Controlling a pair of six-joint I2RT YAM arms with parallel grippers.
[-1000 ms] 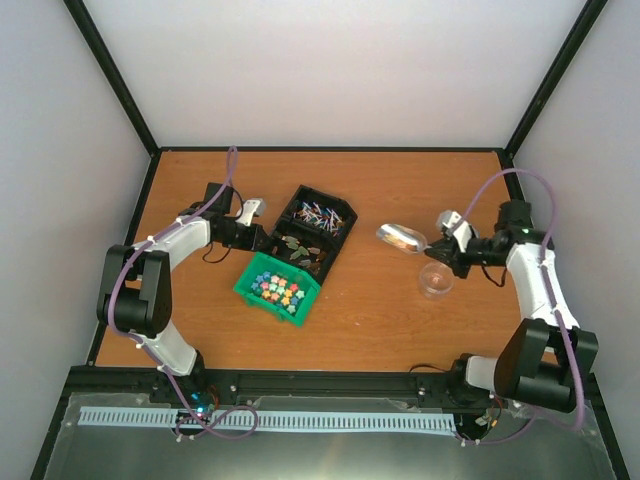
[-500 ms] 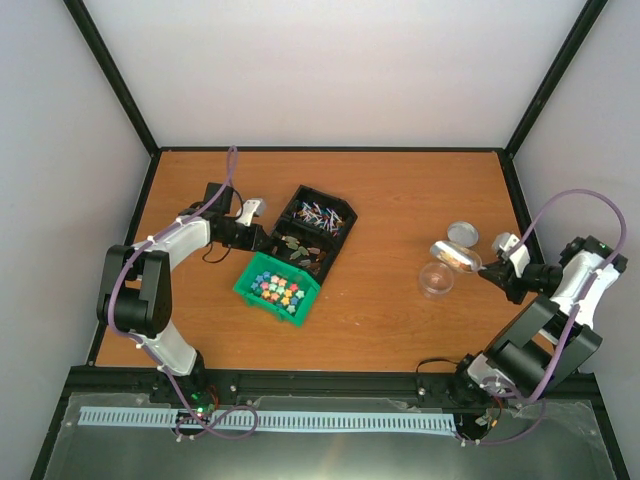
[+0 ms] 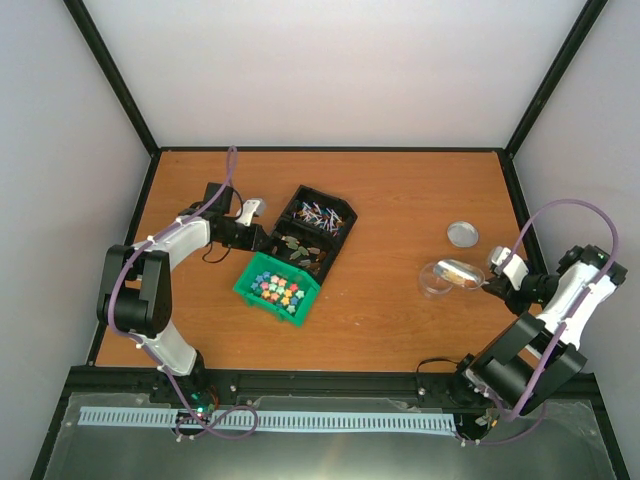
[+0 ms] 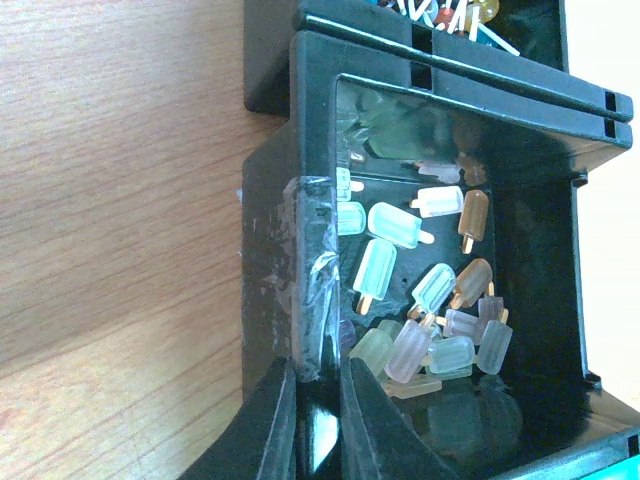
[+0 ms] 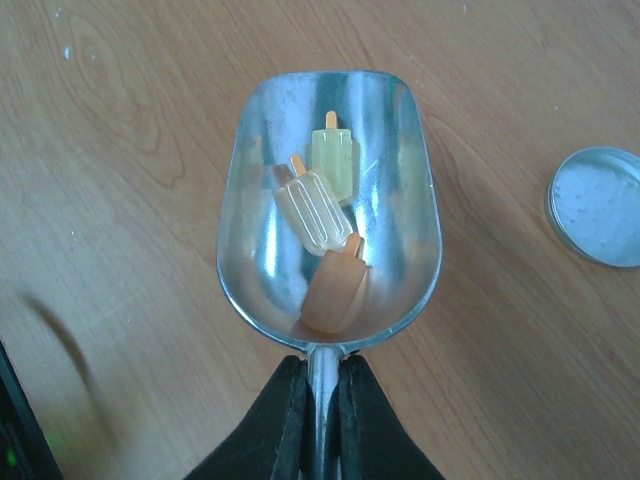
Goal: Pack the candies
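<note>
Two pinches: right jaws on scoop handle (image 5: 321,360), left jaws on bin wall (image 4: 303,250).

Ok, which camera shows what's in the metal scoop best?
The right wrist view: the scoop is large and centred, with three popsicle-shaped candies plain in its bowl. The top external view shows the scoop small in the right gripper, contents unreadable. The left wrist view doesn't show it.

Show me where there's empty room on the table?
Bare: the brown wooden table's far strip behind the black plastic bins, and the middle between green plastic bin and clear round cup. Crowded: shiny metal scoop, round metal lid by that cup.
</note>
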